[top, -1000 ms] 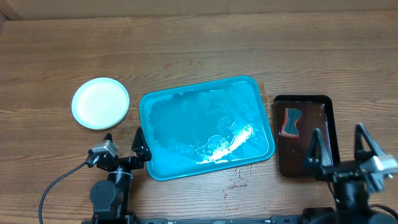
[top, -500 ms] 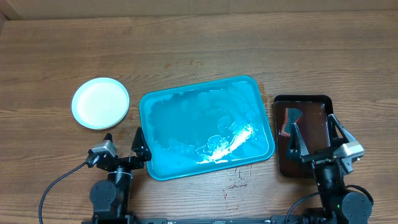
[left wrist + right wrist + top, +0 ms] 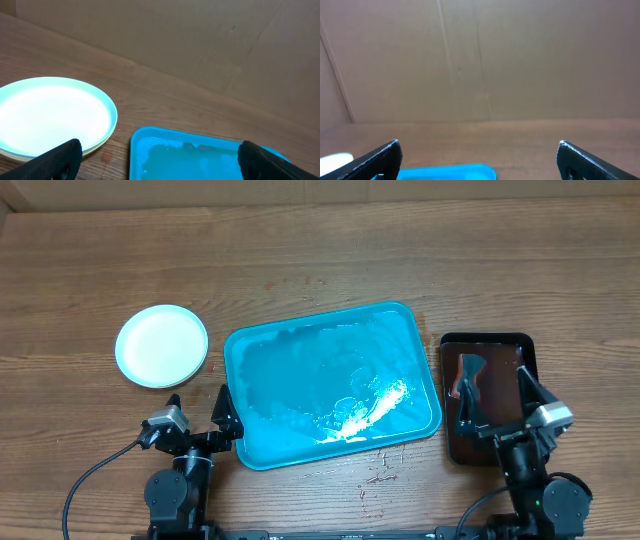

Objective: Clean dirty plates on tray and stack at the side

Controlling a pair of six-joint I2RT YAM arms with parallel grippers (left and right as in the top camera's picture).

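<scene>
The plates (image 3: 162,346) stand in one stack on the table left of the tray, a light blue plate with a pale centre on top. The turquoise tray (image 3: 290,375) holds no plates, only water and white foam streaks. My left gripper (image 3: 197,405) is open and empty at the tray's near left corner. Its wrist view shows the plates (image 3: 50,117), a pale yellow-green rim under the top one, and the tray (image 3: 200,160) between the open fingers (image 3: 160,147). My right gripper (image 3: 498,398) is open and empty over the dark tray; its fingers (image 3: 479,146) frame the tray's corner (image 3: 450,172).
A small dark brown-black tray (image 3: 505,365) lies right of the turquoise tray and holds a sponge-like scrubber (image 3: 468,375). Red sauce specks dot the wood in front of the tray (image 3: 380,470). A cardboard wall (image 3: 480,60) closes the far side of the table.
My right arm has drawn in from the table's right edge, moving left and lower over the dark tray. The left arm, plates and tray have not moved.
</scene>
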